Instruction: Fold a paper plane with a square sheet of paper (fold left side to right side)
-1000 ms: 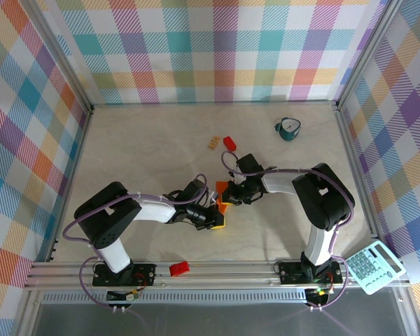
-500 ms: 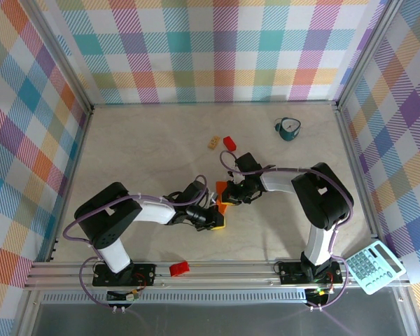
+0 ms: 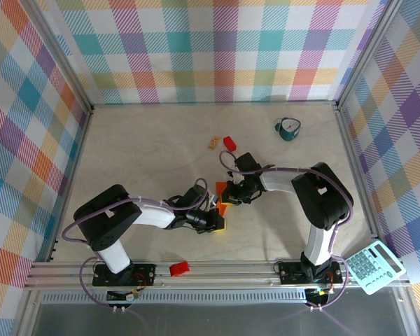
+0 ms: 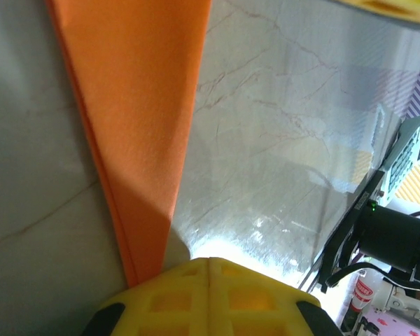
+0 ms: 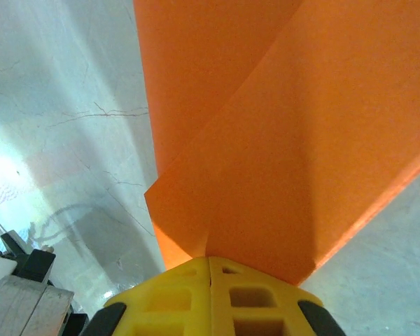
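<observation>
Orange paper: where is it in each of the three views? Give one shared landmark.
Top external: orange paper, a small patch near the middle of the table.
Left wrist: orange paper, a narrow strip from top left, tapering toward the bottom, left of centre.
Right wrist: orange paper, a broad folded wedge across the upper right.
Shared landmark: the pale veined table under it.

The bright orange sheet of paper [image 5: 280, 140] is showing against the cream, veined table [image 3: 147, 154]; yellow fingertips [image 5: 255, 297], a teal cup [image 3: 288, 129], a red block [image 3: 229, 143] and pastel plaid walls [image 3: 217, 49] are adding colour.
</observation>
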`<state>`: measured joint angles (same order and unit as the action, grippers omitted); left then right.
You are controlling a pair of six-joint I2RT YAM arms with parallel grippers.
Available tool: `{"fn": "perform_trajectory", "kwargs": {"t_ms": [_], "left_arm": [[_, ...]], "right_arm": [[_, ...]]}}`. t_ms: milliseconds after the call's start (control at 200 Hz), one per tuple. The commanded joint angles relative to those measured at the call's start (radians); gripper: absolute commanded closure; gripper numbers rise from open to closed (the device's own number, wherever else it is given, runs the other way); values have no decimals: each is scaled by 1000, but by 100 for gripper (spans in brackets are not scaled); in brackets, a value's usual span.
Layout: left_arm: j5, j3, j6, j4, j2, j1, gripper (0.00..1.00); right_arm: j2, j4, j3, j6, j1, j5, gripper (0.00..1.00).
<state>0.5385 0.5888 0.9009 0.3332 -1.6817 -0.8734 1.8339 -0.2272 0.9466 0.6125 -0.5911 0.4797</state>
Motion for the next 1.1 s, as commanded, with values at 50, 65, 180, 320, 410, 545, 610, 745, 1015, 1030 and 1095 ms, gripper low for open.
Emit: {"fn": "perform_trajectory", "kwargs": {"t_ms": [50,65,180,320,410,545,610,745,1015,1030,1095], "left_arm": [[38,-28,37,-35,79,-23,100],[38,-24,32,-41,91,-22,100],[26,27,-16,-145,171,-6,100],[24,78,-82,-240,180,47,100],[55,103,-98,-233,136,76,100],[75,151,-119,-214,64,81,100],[83,164,-119,-195,31,81,100],[90,182,-116,-162,-25,81,100],[70,199,-124,-141,-81,89,100],[68,199,-125,-140,-82,89,100],[61,201,-127,-135,-91,95,100]], "right_arm": [[51,-131,-31,-23,-9,-121,99],[51,-130,-31,-22,-9,-122,99],[51,-130,-30,-22,-9,-121,99],[50,-130,-27,-19,-9,-121,99],[52,-123,-27,-15,-9,-115,99],[55,-119,-26,-10,-9,-113,99],[56,-121,-23,-10,-10,-112,99],[59,-122,-21,-10,-12,-112,99],[71,-123,-13,-9,-19,-112,99],[71,-122,-14,-9,-19,-112,99],[74,-123,-12,-8,-19,-112,99]]}}
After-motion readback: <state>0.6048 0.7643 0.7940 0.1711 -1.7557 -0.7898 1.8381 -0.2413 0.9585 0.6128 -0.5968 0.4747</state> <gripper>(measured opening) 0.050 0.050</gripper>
